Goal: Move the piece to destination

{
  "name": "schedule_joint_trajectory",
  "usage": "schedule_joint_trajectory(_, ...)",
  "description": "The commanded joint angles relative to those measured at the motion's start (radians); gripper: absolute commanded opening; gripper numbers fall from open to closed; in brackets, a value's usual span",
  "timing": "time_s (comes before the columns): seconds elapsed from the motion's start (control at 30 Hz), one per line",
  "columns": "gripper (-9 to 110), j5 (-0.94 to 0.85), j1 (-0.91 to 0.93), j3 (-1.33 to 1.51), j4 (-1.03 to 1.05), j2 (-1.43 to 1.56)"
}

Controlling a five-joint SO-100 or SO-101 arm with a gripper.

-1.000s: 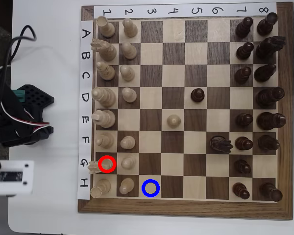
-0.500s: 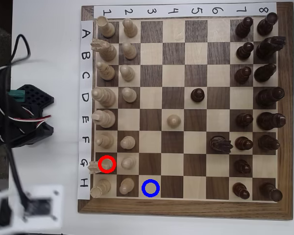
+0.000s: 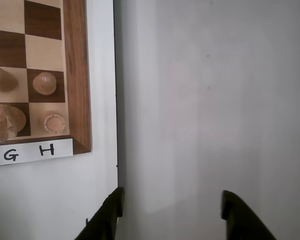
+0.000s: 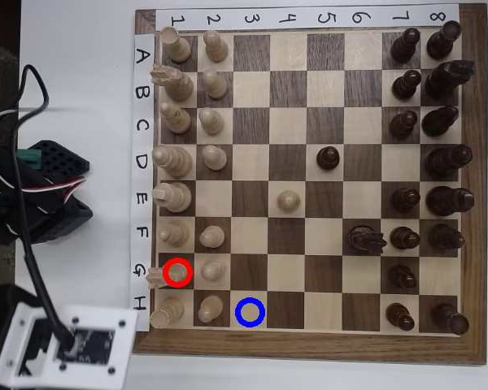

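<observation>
Empty and spread apart, the end effector (image 3: pixel 172 210) showed only its two dark fingertips at the bottom of the wrist view, over bare white tabletop (image 3: pixel 210 100) beside the chessboard's wooden frame (image 3: pixel 79 75). Seen from overhead, the arm's white camera housing (image 4: pixel 65 345) sat off the board's lower left corner, with a black cable running up to the dark motor block (image 4: pixel 41 195) at the left.

Resting in row G, column 1, the cream knight (image 4: pixel 157 277) touched the red ring (image 4: pixel 178 272). A pale rook (image 4: pixel 169 310) stood just below it and a pale pawn (image 4: pixel 214 269) just to its right. Another pale pawn (image 4: pixel 208 307) stood between the rook and the blue-ringed square (image 4: pixel 250 312), which was bare in row H, column 3.
</observation>
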Motion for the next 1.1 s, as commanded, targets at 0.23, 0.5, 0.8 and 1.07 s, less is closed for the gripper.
schedule_joint_trajectory(0.23, 31, 0.044, -0.063, 0.041, 0.006, 0.021)
schedule_joint_trajectory(0.5, 32, 0.147, -0.172, 0.101, 0.008, 0.04)
schedule_joint_trajectory(0.8, 34, 0.218, -0.216, 0.178, 0.008, 0.04)
schedule_joint_trajectory(1.07, 37, 0.258, -0.265, 0.249, 0.009, 0.048)
